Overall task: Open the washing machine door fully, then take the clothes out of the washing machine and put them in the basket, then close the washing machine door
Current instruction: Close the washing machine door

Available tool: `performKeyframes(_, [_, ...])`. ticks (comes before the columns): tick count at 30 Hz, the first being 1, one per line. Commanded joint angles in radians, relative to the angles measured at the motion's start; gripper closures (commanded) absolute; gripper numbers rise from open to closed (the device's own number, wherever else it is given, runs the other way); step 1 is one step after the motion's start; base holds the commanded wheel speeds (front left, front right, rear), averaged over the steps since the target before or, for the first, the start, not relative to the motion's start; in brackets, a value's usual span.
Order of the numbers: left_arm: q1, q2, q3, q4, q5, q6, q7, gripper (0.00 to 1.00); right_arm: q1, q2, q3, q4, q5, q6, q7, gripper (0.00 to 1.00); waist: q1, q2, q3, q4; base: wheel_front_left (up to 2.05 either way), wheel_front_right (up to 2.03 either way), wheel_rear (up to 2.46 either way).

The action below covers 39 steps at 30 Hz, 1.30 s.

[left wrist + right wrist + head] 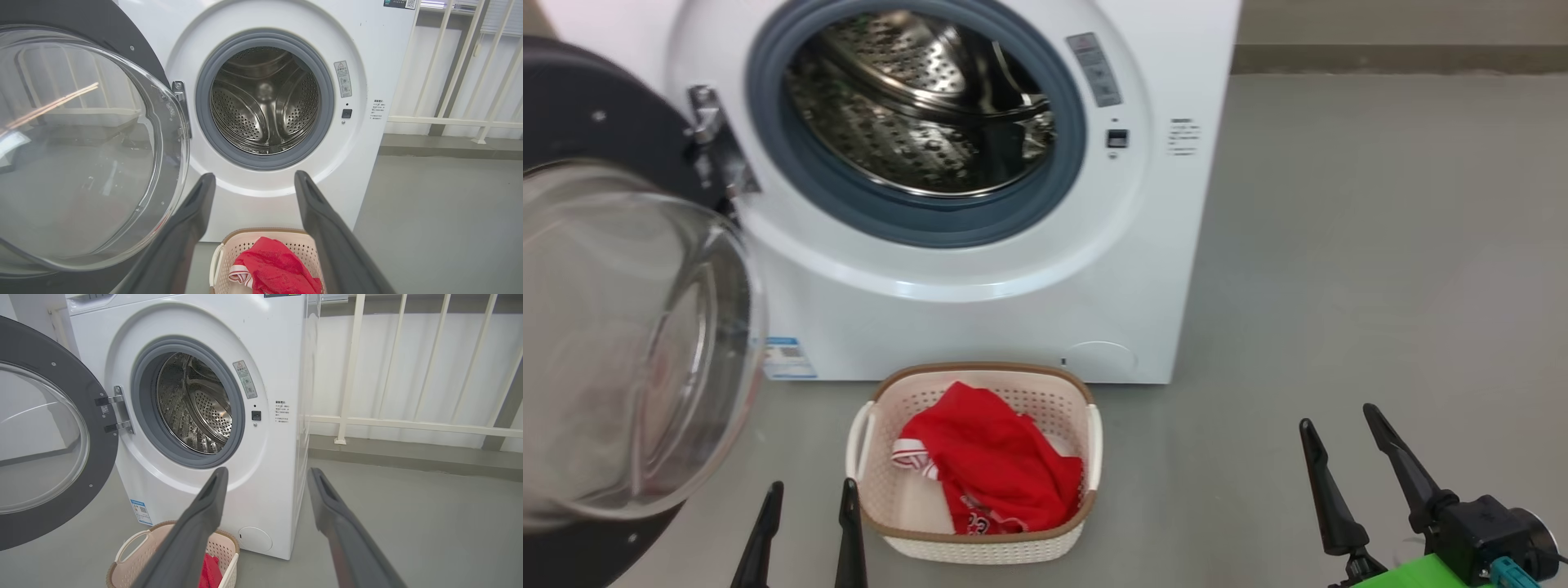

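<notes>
The washing machine door (pixel 621 327) stands swung open at the left of the washing machine (pixel 980 318), its glass bowl bulging outward. The perforated steel drum (pixel 915 106) is in plain view through the grey ring. On the grey floor (pixel 1339 245), just in front of the machine, the basket (pixel 980 545) holds the red clothes (pixel 996 465), crumpled. The left gripper (pixel 813 483) hovers just beside the basket's left side, spread wide and holding nothing. The right gripper (pixel 1338 415) hangs well apart to the right, also wide and empty

Bright, even light; sharp pictures.
</notes>
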Motion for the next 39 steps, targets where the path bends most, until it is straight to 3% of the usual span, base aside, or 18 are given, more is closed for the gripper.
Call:
performKeyframes(1, [-0.023,0.007,0.034,-0.032,0.004,0.011,-0.007,0.0,-0.01,-0.012,0.027,-0.022,-0.003,0.006,-0.006,0.0,0.0,0.0,-0.01,0.069,0.0,0.0,0.0])
performKeyframes(11, [-0.01,0.008,0.029,-0.055,0.016,0.031,-0.009,0.0,0.0,-0.012,0.039,-0.022,-0.01,0.006,-0.006,0.0,0.0,0.0,-0.024,0.278,0.0,0.0,0.0])
performKeyframes(18, [0.002,0.017,0.03,-0.076,0.018,0.041,-0.001,0.0,0.01,-0.012,0.043,-0.022,0.0,0.006,-0.006,0.0,0.0,0.0,-0.039,0.387,0.0,0.0,0.0])
performKeyframes(35, [0.037,0.008,0.049,-0.128,0.007,0.083,-0.006,0.0,-0.026,-0.012,0.081,-0.001,-0.014,0.006,-0.006,0.0,0.0,0.0,-0.016,0.407,0.0,0.0,0.0])
performKeyframes(36, [0.037,0.009,0.048,-0.132,0.008,0.083,-0.007,0.11,-0.025,-0.012,0.081,0.0,-0.014,0.006,-0.006,0.0,0.0,0.0,-0.016,0.408,0.0,0.0,0.0])
performKeyframes(37, [0.036,0.009,0.048,-0.134,0.008,0.084,-0.007,0.78,-0.025,-0.012,0.081,0.0,-0.013,0.006,-0.006,0.0,0.0,0.0,-0.016,0.408,0.0,0.0,0.0])
performKeyframes(38, [0.034,0.009,0.049,-0.138,0.005,0.083,-0.007,1.0,-0.024,-0.012,0.08,0.001,-0.013,0.006,-0.006,0.0,0.0,0.0,-0.015,0.408,0.0,0.0,0.0])
performKeyframes(39, [0.032,0.011,0.05,-0.14,0.005,0.082,-0.008,1.0,-0.024,-0.012,0.08,0.001,-0.013,0.006,-0.006,0.0,0.0,0.0,-0.015,0.408,0.0,0.0,0.0])
